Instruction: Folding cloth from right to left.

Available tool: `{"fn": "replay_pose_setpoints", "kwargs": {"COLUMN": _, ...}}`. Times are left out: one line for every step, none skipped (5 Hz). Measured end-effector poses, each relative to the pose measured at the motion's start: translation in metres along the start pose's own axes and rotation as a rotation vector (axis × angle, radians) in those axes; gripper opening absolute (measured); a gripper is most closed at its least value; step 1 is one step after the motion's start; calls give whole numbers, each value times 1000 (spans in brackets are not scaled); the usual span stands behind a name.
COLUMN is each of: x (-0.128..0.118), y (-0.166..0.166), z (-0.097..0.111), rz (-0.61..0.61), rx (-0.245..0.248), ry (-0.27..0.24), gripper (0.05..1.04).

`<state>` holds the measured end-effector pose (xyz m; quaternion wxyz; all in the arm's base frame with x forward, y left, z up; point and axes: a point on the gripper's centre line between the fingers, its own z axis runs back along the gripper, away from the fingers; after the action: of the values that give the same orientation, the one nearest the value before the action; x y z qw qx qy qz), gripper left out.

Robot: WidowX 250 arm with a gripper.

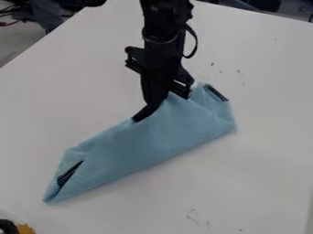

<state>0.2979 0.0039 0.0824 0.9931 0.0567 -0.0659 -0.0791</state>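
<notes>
The black gripper (154, 101) hangs down at the upper long edge of the light blue cloth (162, 137), a little above the middle of the view. Its tip overlaps that edge, where the fabric rises in a small peak beside it. Folded into a long, slanting strip, the cloth runs from lower left to upper right. Dark patches show at its left end and its upper right corner. Whether the gripper holds any fabric is not clear.
The white table (256, 183) has small dark marks near the cloth's upper right and toward the front. A black and yellow object (18, 227) sits at the bottom left corner. Cables lie beyond the table at upper left.
</notes>
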Motion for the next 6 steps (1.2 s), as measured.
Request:
{"fn": "replay_pose_setpoints", "kwargs": {"x": -14, "y": -19, "z": 9, "rz": 25, "rx": -12, "ry": -10, "gripper": 54}}
{"fn": "replay_pose_setpoints", "kwargs": {"x": -31, "y": -41, "z": 10, "rz": 90, "rx": -27, "ry": -33, "gripper": 54}}
{"fn": "replay_pose_setpoints", "kwargs": {"x": -36, "y": -56, "z": 8, "rz": 111, "rx": -56, "ry": -20, "gripper": 70}}
{"fn": "replay_pose_setpoints", "kwargs": {"x": -36, "y": -74, "z": 10, "rz": 112, "rx": -111, "ry": -28, "gripper": 212}}
{"fn": "replay_pose_setpoints", "kwargs": {"x": -36, "y": -89, "z": 12, "rz": 117, "rx": -145, "ry": -28, "gripper": 465}}
{"fn": "replay_pose_setpoints", "kwargs": {"x": -39, "y": -107, "z": 10, "rz": 118, "rx": -182, "ry": -43, "gripper": 770}}
